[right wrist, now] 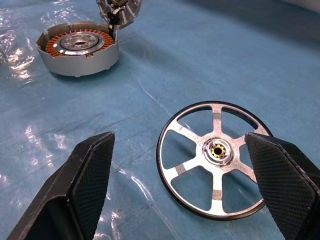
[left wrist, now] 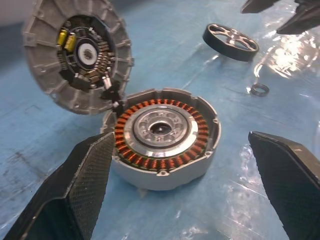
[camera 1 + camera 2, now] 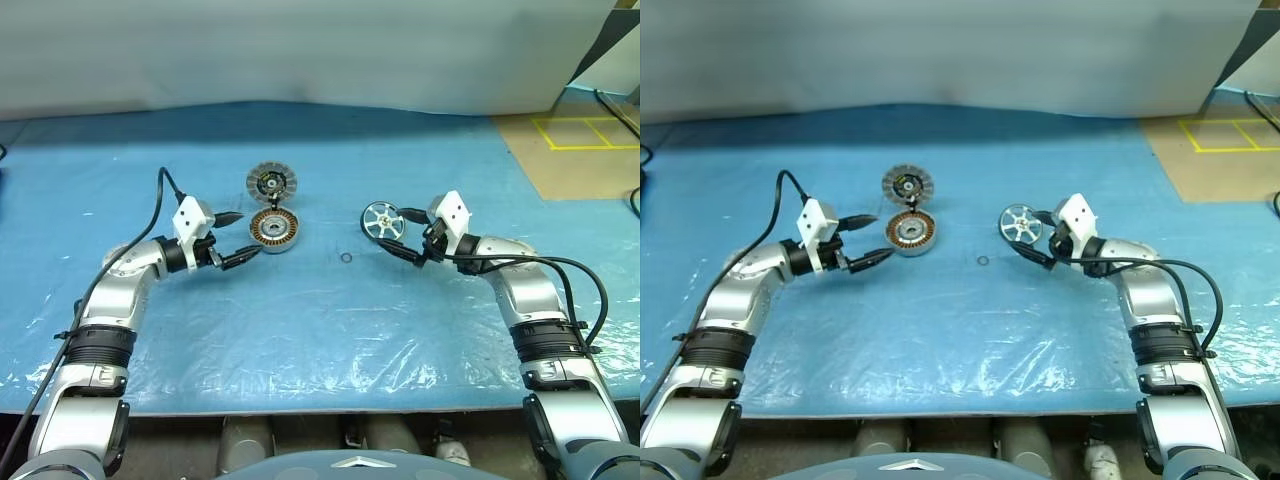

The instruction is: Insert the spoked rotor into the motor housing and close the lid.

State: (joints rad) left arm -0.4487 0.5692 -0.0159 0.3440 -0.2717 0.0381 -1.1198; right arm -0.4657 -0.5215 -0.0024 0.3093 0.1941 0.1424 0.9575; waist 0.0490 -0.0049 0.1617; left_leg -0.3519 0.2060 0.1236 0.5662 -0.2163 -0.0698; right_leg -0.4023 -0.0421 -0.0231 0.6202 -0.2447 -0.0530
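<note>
My right pincer (image 1: 185,192) is spread wide and holds nothing, its two black cross-hatched fingers (image 1: 85,190) standing either side of the spoked rotor (image 1: 214,159), which lies flat on the counter (image 3: 300,320) just ahead of them. I read that as a straddle set up for pinching the rim across its width; I cannot tell whether one finger already touches the rim, and the wheel is not lifted. The rotor is thin, bright metal with a dark outer edge, six flat spokes, open gaps and a small brassy hub.

My left pincer (image 2: 180,185) is likewise spread and empty, flanking the motor housing (image 2: 165,137) without touching it, probably ready to steady the case while the rotor goes in. The housing sits upright, mouth up, so the seat is open: a shallow cast-grey cup ringed by copper-brown windings around a polished steel centre. The lid (image 2: 77,55) stands swung back on its joint at the housing's far side, ribbed grey face showing small parts round a white centre.

A small dark ring (image 3: 346,258) lies loose between housing and rotor. The counter is covered with crinkled, glossy blue plastic sheet, likely slippery underneath.
</note>
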